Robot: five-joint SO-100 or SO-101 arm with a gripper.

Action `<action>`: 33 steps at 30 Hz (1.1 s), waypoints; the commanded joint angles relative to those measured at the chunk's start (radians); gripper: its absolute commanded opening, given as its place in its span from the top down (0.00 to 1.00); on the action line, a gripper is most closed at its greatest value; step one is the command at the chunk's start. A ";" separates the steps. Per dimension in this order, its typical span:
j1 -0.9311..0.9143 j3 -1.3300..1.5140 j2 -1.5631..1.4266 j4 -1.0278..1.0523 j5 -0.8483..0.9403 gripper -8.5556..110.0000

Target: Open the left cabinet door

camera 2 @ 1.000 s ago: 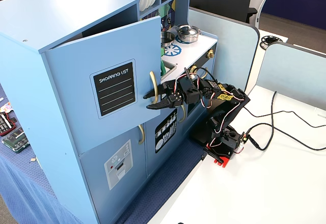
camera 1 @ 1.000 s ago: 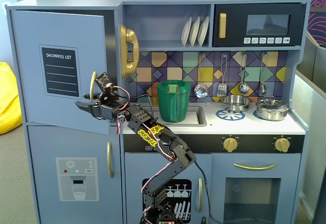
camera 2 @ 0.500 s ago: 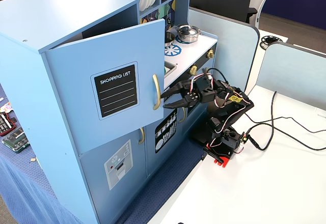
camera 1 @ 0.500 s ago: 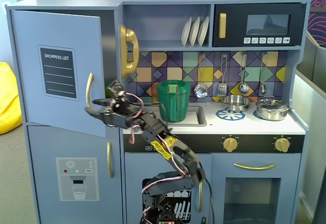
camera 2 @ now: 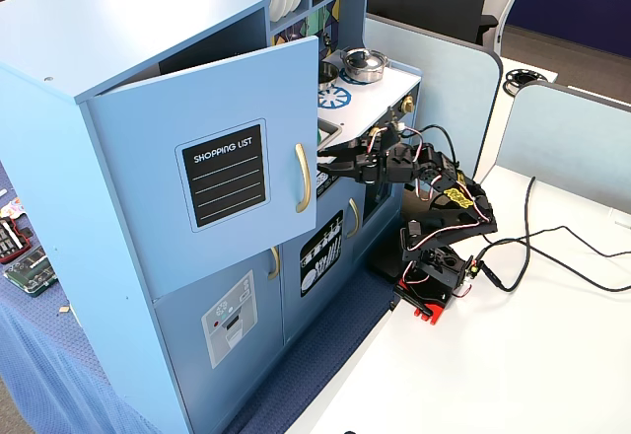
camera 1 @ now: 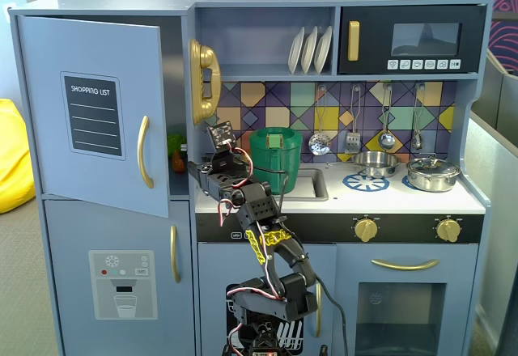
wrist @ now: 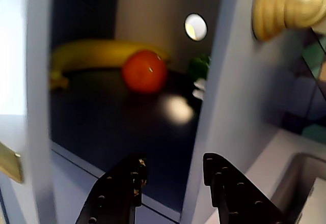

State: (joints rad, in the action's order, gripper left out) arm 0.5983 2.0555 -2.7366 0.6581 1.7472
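The left cabinet door is blue-grey with a black "SHOPPING LIST" panel and a vertical gold handle. It stands partly swung open, as another fixed view also shows. My gripper is at the gap between the door's free edge and the cabinet frame, past the handle. In the wrist view my gripper is open and empty and points into the dark compartment. The door edge is at the left. The cabinet's side wall is just ahead of the right finger.
Inside the compartment lie a banana, a red-orange fruit and something green. A gold toy phone hangs on the frame. A green pot stands by the sink. The ice-dispenser door is below and shut.
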 commanded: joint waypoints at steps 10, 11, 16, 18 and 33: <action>0.192 0.046 0.087 -0.215 0.192 0.89; 0.216 0.049 0.087 -0.224 0.212 0.89; 0.342 0.075 0.067 -0.245 0.290 0.89; 0.393 0.098 0.049 -0.278 0.305 0.89; 0.178 0.169 -0.043 -0.124 0.195 0.92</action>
State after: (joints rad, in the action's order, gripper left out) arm 0.9956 2.2212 -2.7535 0.4249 2.0218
